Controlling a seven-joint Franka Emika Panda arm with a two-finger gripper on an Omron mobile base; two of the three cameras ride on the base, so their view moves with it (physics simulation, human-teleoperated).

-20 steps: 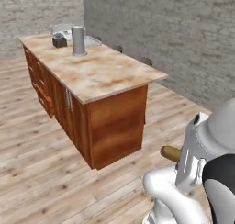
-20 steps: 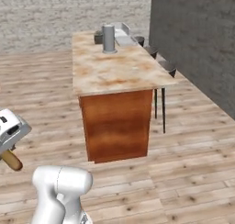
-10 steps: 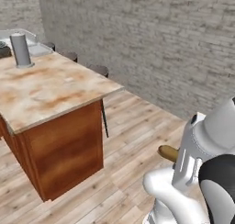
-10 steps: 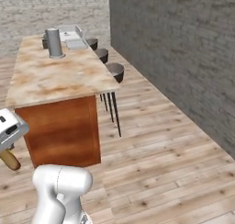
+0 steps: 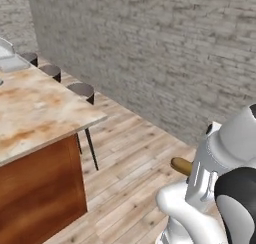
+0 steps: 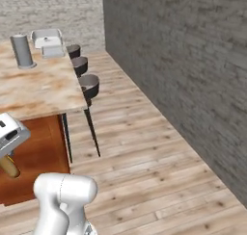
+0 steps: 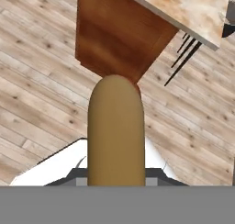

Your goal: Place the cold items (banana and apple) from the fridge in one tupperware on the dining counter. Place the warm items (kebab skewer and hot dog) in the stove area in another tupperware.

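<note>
Hot dog riding clamped in the hand, low beside the worktop's end.

The hand view is showing the tan hot dog (image 7: 115, 131) squeezed between the fingers, over plank floor (image 7: 36, 99); the right base view is catching two pale trays (image 6: 47, 36) (image 6: 53, 51) and a grey cylinder (image 6: 22, 51) far along the dining counter (image 6: 43, 87). The hand (image 6: 9, 157) is hanging tucked near the base, stools (image 5: 82, 91) lining the brick wall (image 5: 165, 58) side.
</note>
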